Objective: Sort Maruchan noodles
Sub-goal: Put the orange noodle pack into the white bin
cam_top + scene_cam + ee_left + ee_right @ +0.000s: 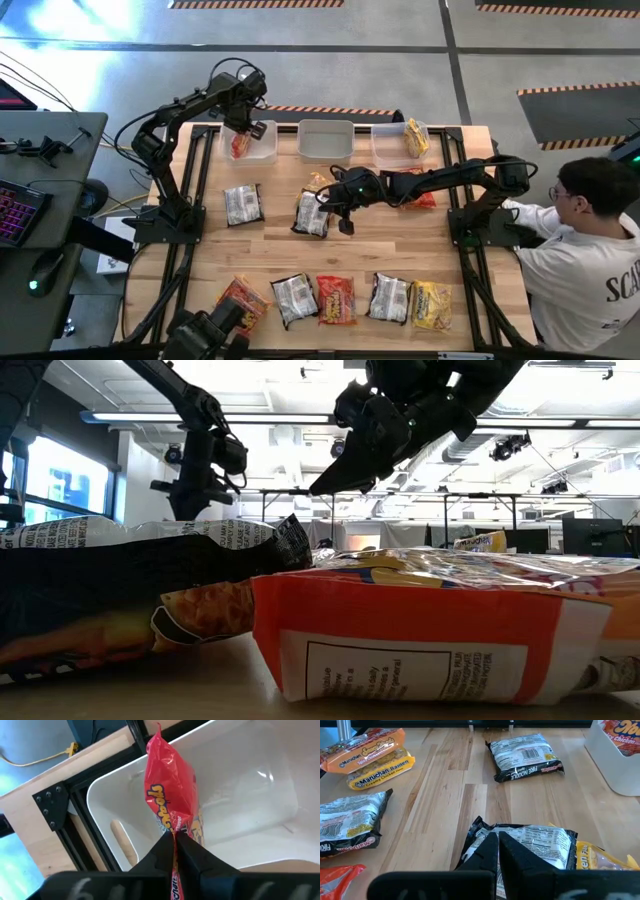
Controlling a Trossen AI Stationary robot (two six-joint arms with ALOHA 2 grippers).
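Note:
Maruchan noodle packets lie scattered on the wooden table (400, 250). My left gripper (175, 836) is over the left white bin (262, 150) at the far edge, shut on a red packet (170, 795). My right gripper (346, 227) is shut and hangs above the table's middle, beside a silver packet (530, 837) that lies flat, touching nothing. A yellow packet (415, 138) sits in the right bin (385, 150). The middle bin (326, 140) holds nothing. My left gripper pinches the red packet between its two fingers near one end (174, 831), and a strip of the packet runs on back between them. The fingers come from above, pointing steeply down. The packet hangs below them inside the left bin; whether its lower end touches the bin's floor I cannot tell.
Along the near edge lie a red-orange (243, 303), a silver (294, 298), a red (336, 299), a silver (389, 297) and a yellow packet (432, 305). Another silver one (243, 204) lies at mid left, a red one (420, 200) under the right arm. A person (590, 250) sits at the right.

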